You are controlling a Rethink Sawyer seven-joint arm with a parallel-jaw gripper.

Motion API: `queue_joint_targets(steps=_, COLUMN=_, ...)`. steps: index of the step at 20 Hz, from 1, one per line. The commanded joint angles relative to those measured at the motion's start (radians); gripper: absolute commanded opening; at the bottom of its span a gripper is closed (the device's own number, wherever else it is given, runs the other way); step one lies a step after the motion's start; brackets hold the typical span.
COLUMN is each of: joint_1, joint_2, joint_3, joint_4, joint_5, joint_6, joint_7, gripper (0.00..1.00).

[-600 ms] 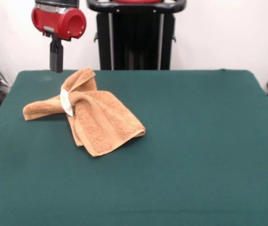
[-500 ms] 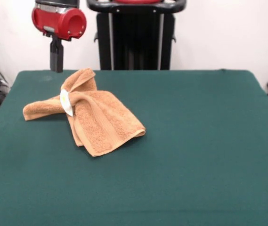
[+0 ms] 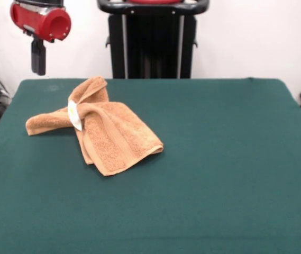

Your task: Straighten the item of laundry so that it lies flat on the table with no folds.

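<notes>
Green felt covers the whole tabletop (image 3: 219,174), and the towel (image 3: 105,129) lies toward its left side in the front view, well in from the near edge and closer to the far one. It is far from flat: one corner runs out as a narrow tail to the left, another bunches up into a small peak at the back, and a wider folded flap spreads toward the near right, with a white tag (image 3: 74,115) showing where the folds cross in the middle. The gripper (image 3: 38,55) hangs above the far left corner of the tabletop, clear of the towel and holding nothing; whether it is open or closed cannot be told from this angle. The straightening looks barely begun, or between pulls. A sensible next move would be to come down on a free corner, perhaps the left tail or the near flap, pinch it and draw it outward.
</notes>
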Motion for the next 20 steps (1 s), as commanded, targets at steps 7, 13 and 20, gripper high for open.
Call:
queue_joint_targets(steps=7, joint_1=0.012, joint_2=0.283, joint_3=0.316, joint_4=-0.148, joint_5=-0.1, joint_6=0.136, joint_7=-0.365, gripper=0.0)
queue_joint_targets(steps=13, joint_1=-0.024, joint_2=0.299, joint_3=0.392, joint_4=-0.151, joint_5=-0.137, joint_6=0.191, joint_7=-0.432, gripper=0.0)
queue_joint_targets(steps=20, joint_1=-0.023, joint_2=0.271, joint_3=0.362, joint_4=-0.163, joint_5=-0.144, joint_6=0.302, joint_7=-0.345, gripper=0.0)
